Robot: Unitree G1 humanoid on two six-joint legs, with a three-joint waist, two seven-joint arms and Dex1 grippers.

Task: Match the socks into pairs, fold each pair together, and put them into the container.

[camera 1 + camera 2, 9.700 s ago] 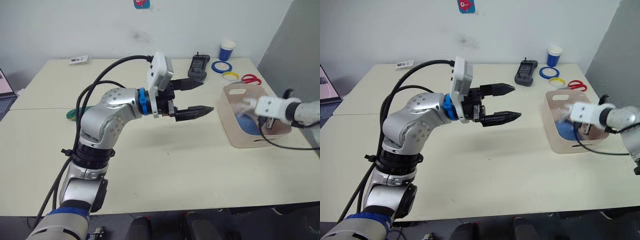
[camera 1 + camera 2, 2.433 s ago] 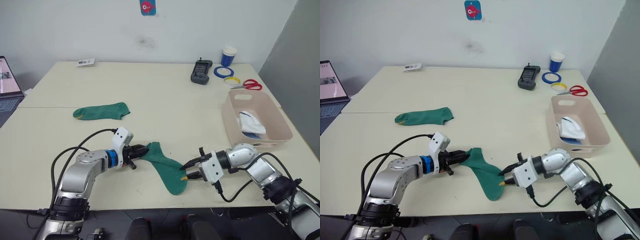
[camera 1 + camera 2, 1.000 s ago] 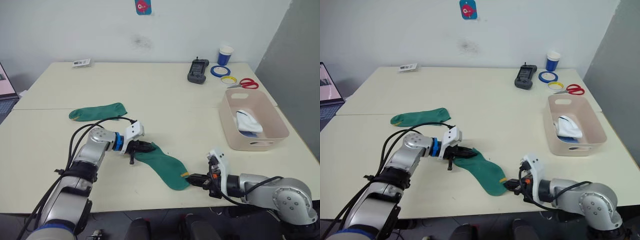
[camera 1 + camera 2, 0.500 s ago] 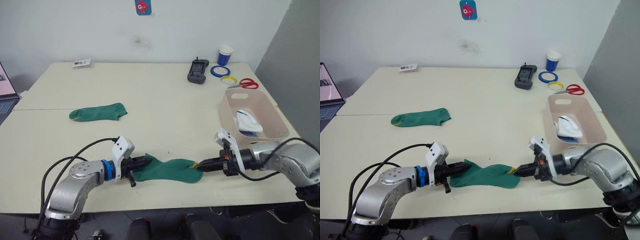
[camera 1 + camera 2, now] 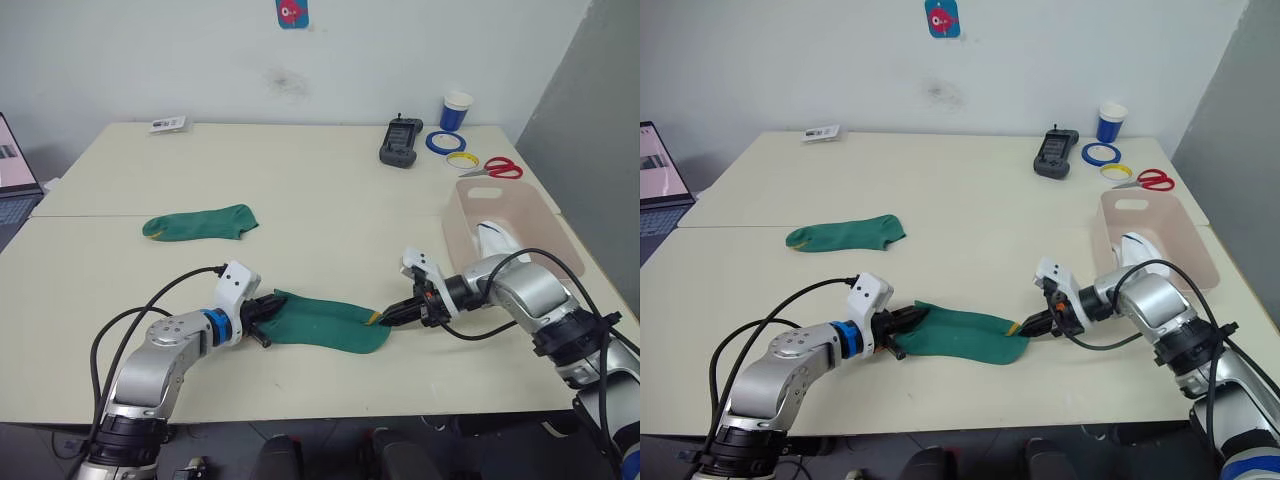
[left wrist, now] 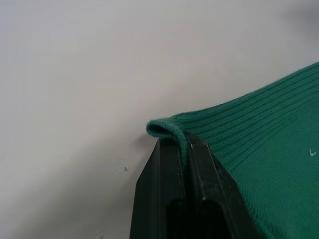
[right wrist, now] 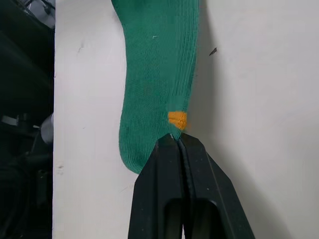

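A dark green sock (image 5: 325, 322) lies stretched flat near the table's front edge. My left gripper (image 5: 268, 308) is shut on its cuff (image 6: 169, 130). At the other end my right gripper (image 5: 392, 312) is shut on its toe beside a small yellow patch (image 7: 177, 120). A second dark green sock (image 5: 200, 222) lies flat further back on the left. The pale pink container (image 5: 460, 205) stands at the right with a white sock (image 5: 496, 240) inside it.
Along the back right are a black handset (image 5: 398, 140), a blue-and-white paper cup (image 5: 455, 111), blue and yellow tape rings (image 5: 443, 142) and red scissors (image 5: 497, 168). A small card (image 5: 167, 124) lies at the back left, a laptop (image 5: 12, 180) past the left edge.
Both grippers kept their grip and shifted the sock slightly away from the table's front edge. My right forearm has swung in front of the container.
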